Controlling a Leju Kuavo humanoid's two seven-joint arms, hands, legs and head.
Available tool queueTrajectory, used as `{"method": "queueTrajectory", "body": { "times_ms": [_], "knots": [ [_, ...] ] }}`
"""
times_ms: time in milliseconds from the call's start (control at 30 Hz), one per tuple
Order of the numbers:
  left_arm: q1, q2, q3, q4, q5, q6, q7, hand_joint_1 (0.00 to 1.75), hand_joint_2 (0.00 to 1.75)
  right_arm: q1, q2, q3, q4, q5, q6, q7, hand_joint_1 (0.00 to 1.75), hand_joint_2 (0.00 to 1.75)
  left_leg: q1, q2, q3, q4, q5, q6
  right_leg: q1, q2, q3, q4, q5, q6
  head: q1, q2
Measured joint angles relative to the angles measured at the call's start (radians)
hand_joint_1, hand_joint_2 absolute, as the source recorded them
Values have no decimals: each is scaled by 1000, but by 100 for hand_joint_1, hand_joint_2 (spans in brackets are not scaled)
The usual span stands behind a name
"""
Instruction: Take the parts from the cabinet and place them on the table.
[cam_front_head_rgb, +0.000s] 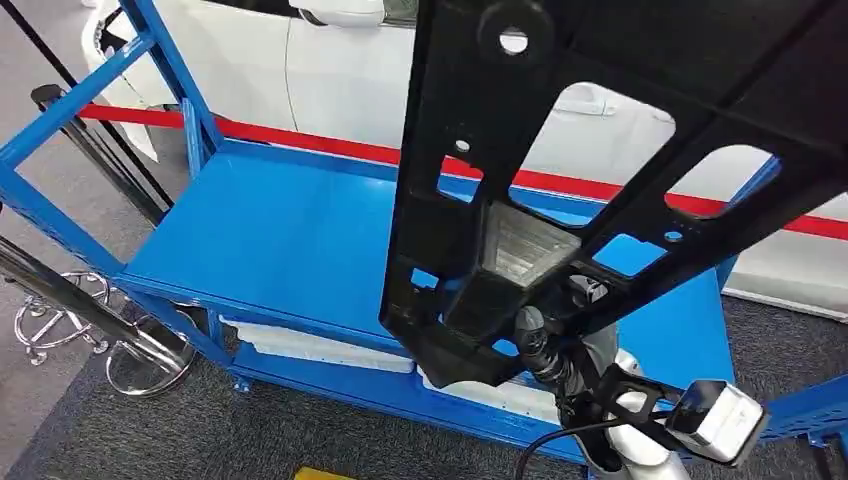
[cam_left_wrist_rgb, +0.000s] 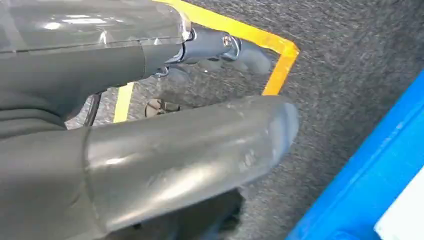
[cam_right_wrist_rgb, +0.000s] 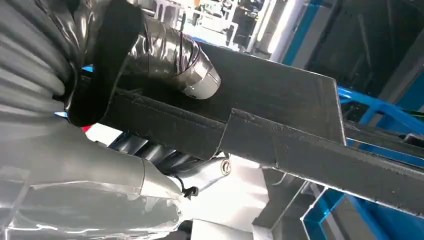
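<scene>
A large black plastic part (cam_front_head_rgb: 600, 70) with cut-out windows and round holes is held up high and tilted, close in front of the head view. My right hand (cam_front_head_rgb: 545, 340) grips its lower end from beneath. In the right wrist view the thumb (cam_right_wrist_rgb: 175, 60) presses on the part's flat face (cam_right_wrist_rgb: 280, 110) while dark fingers (cam_right_wrist_rgb: 150, 152) curl under its edge. The part hangs above the right half of the blue shelf top (cam_front_head_rgb: 290, 230). My left hand (cam_left_wrist_rgb: 165, 145) hangs over the grey carpet, its fingers (cam_left_wrist_rgb: 215, 47) extended and holding nothing.
White trays (cam_front_head_rgb: 310, 345) lie on the lower level under the blue top. A blue upright frame (cam_front_head_rgb: 60, 130) rises at the left, with a chrome stand (cam_front_head_rgb: 60, 320) beside it. A white car (cam_front_head_rgb: 330, 70) and red band (cam_front_head_rgb: 300, 142) lie behind. Yellow floor tape (cam_left_wrist_rgb: 280, 55) marks the carpet.
</scene>
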Motion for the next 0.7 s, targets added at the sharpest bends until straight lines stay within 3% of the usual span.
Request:
{"method": "queueTrajectory", "body": {
  "times_ms": [33, 100, 133, 167, 267, 333, 367, 433, 467, 500, 533, 600, 633, 667, 700],
  "knots": [
    [0, 0, 0, 0, 0, 0, 0, 0, 0, 1, -2, 0, 0, -1, 13, 0, 175, 175, 0, 0, 28, -59, 39, 1, 0, 1, 1, 1, -1, 0, 0, 0],
    [-2, 0, 2, 0, 6, -1, -2, 0, 0, 5, -8, 0, -10, -13, 56, -1, 175, 175, 0, 2, 128, -257, 134, 7, 0, 2, 7, 5, -6, 6, 0, 0],
    [-3, 0, 3, 0, 10, -1, -4, 0, 0, 10, -13, 0, -18, -12, 74, -3, 175, 175, 0, 5, 153, -309, 128, 11, 2, 2, 7, 6, -9, 10, 0, 0],
    [-4, 0, 5, 0, 11, -1, -8, 0, 0, 13, -23, 0, -31, 1, 96, -7, 175, 175, -5, 4, 158, -320, 131, 15, 10, 2, 1, 14, -11, 14, 0, 0],
    [0, 0, 18, 0, 13, -1, -15, 0, 0, 48, -74, 4, -73, 80, 146, -29, 175, 175, -9, 2, 151, -311, 132, 32, 5, 5, -2, 14, -9, 28, 0, 0],
    [1, -4, 19, 0, 13, 1, -15, 0, 0, 67, -103, 5, -90, 89, 152, -41, 175, 175, -1, 10, 153, -318, 138, 44, 2, 8, -12, 38, -32, 42, 0, 0],
    [0, -4, 19, 0, 13, 3, -15, 0, 0, 70, -112, 5, -97, 92, 156, -46, 175, 175, -1, 16, 152, -318, 137, 50, 2, 8, -35, 87, -67, 49, 0, 0],
    [0, -4, 22, 0, 14, 6, -15, 0, 0, 92, -132, 5, -105, 100, 154, -59, 175, 175, -1, 29, 149, -318, 137, 52, -5, 7, -112, 247, -146, 58, 0, 0],
    [1, -4, 25, 0, 19, 7, -14, 0, 0, 117, -141, 5, -109, 101, 151, -63, 175, 175, -1, 35, 149, -318, 136, 53, -8, 7, -142, 310, -165, 61, 0, 0],
    [1, -5, 29, 0, 25, 13, -15, 0, 0, 143, -151, 5, -115, 105, 149, -73, 175, 175, -1, 40, 149, -318, 136, 54, -10, 7, -152, 331, -160, 62, 0, 0],
    [1, -6, 34, 0, 34, 20, -15, 0, 0, 168, -162, 5, -122, 110, 149, -78, 175, 175, -1, 47, 150, -318, 135, 54, -11, 6, -138, 301, -131, 61, 0, 0],
    [0, -12, 49, 0, 46, 35, -15, 0, 0, 212, -176, 3, -140, 116, 149, -87, 175, 175, -1, 59, 155, -318, 132, 50, -9, -13, -53, 139, -45, 52, 0, 0],
    [1, -14, 52, 0, 49, 39, -15, 0, 0, 220, -182, 3, -149, 117, 149, -90, 175, 175, -2, 67, 159, -318, 130, 47, -2, -55, -8, 57, -18, 41, 0, 0],
    [2, -15, 53, 0, 49, 39, -15, 0, 0, 220, -185, 3, -152, 117, 149, -90, 175, 175, -9, 74, 160, -315, 126, 41, 8, -76, 6, 22, -22, 38, 1, 0],
    [2, -15, 58, 0, 50, 40, -14, 0, 0, 227, -187, 3, -156, 117, 149, -90, 175, 175, -10, 86, 161, -317, 125, 34, 10, -64, 6, 15, -22, 32, 0, 0]
  ]
}}
